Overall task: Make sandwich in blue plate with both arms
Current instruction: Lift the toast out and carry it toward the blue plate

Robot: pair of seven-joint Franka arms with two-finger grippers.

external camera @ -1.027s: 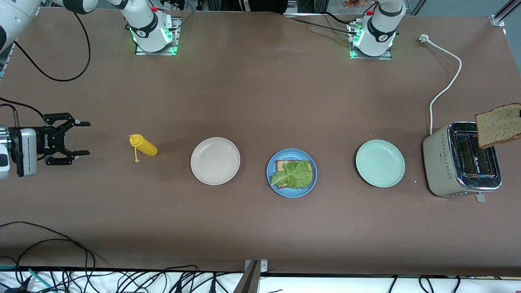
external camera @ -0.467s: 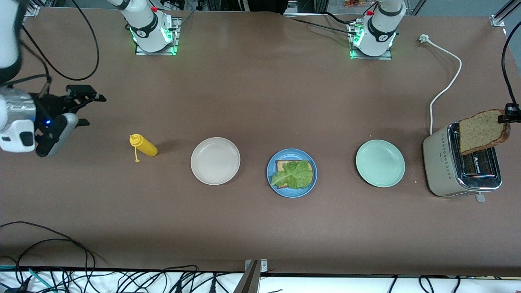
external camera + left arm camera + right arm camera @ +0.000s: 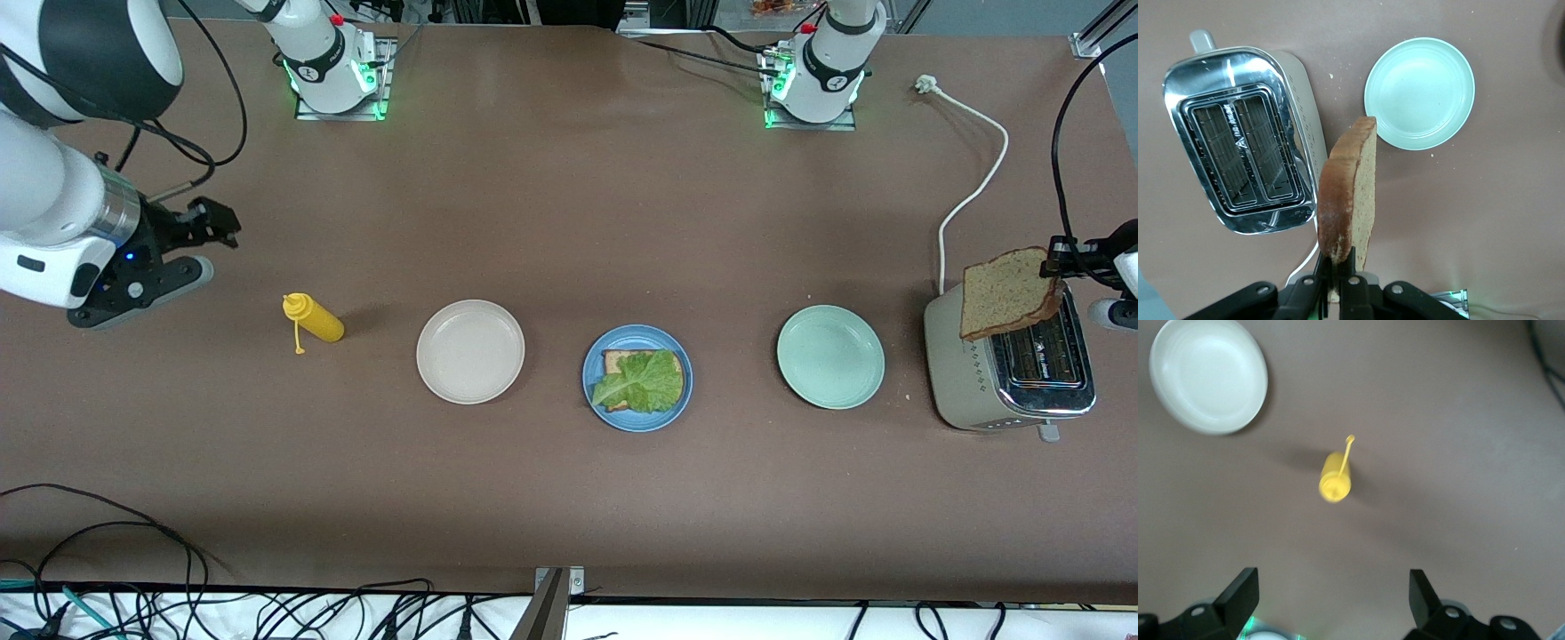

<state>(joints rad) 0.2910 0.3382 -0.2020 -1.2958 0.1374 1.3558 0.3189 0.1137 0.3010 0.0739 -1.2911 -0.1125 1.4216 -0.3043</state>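
The left gripper point(image 3: 1336, 283) is clamped narrow on the crust edge of a brown wholegrain bread slice point(image 3: 1009, 291), holding it on edge in the air over the toaster's point(image 3: 1013, 363) end toward the right arm; in the left wrist view the slice point(image 3: 1346, 200) stands out from between the fingers, crust side toward the toaster's point(image 3: 1245, 137) two empty slots and crumb side toward the pale mint-green plate point(image 3: 1419, 93). Under this gripper the toaster is closest, and a white power cord point(image 3: 973, 191) runs from it toward the left arm's base. Just beside the toaster, toward the right arm's end, sits the mint-green plate point(image 3: 830, 356), bare. Farther along from the left gripper lies the blue plate point(image 3: 637, 418), which carries the lower bread slice point(image 3: 615, 360) with a ruffled green lettuce leaf point(image 3: 642, 382) spread over it and no top slice yet. Past that comes the cream-white plate point(image 3: 470, 351), bare too, then a yellow squeeze bottle point(image 3: 313, 319) standing upright. The right gripper point(image 3: 1331, 597) hangs above the table at the right arm's end, its fingers spread wide and holding nothing, with the yellow bottle point(image 3: 1335, 477) closest below it and the cream-white plate point(image 3: 1208, 375) farther off.
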